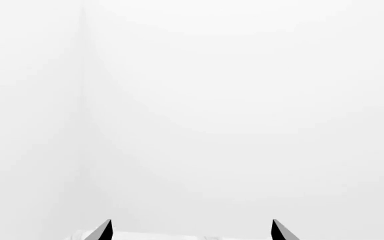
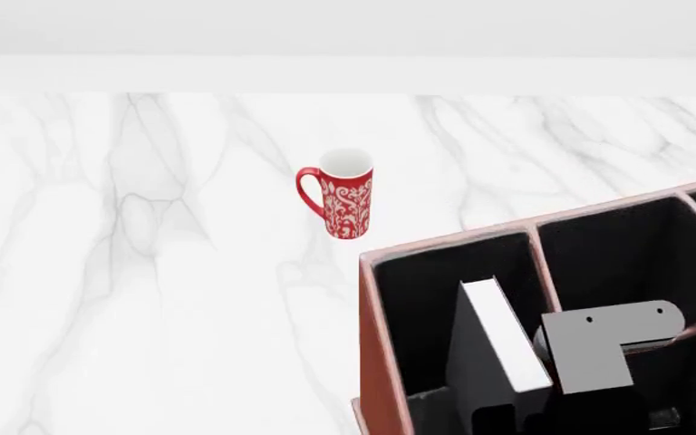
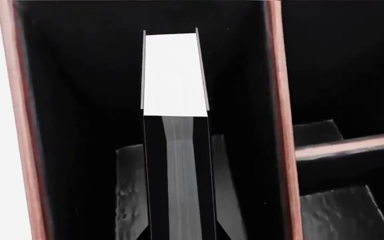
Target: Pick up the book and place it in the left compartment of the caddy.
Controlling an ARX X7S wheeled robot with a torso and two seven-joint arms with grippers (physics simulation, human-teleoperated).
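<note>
The black book (image 2: 499, 331) stands upright inside the left compartment (image 2: 427, 299) of the reddish-brown caddy (image 2: 445, 240), its white page edges facing up. In the right wrist view the book (image 3: 175, 70) runs along the black-lined left compartment (image 3: 78, 100). My right gripper (image 3: 180, 233) is shut on it, one fingertip against each cover. Whether the book rests on the compartment floor is hidden. My left gripper (image 1: 192, 231) is open with nothing between its fingers, facing a blank white surface, and it does not show in the head view.
A red patterned mug (image 2: 342, 204) stands on the white marble table (image 2: 142, 272), beyond the caddy's far left corner. A pinkish divider (image 3: 277, 100) and a crossbar (image 3: 349, 147) bound the smaller sections to the right of the book.
</note>
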